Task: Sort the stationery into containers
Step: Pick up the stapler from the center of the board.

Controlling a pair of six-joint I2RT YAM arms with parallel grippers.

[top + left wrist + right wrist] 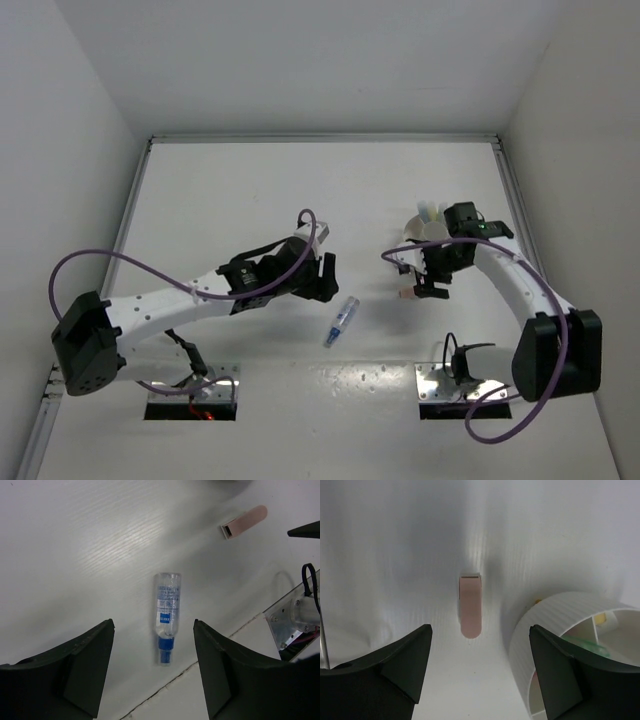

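Observation:
A small clear bottle with a blue cap lies on the white table between the arms. In the left wrist view the bottle lies below and between the fingers. My left gripper is open and empty above it. A pink eraser-like block lies left of the round white divided bowl. My right gripper is open and empty, hovering over the block beside the bowl's wall. The bowl holds a green item and something yellow; the right arm hides most of it.
Two square metal plates sit at the near edge by the arm bases; one shows in the left wrist view. White walls enclose the table on the left, back and right. Purple cables loop off both arms.

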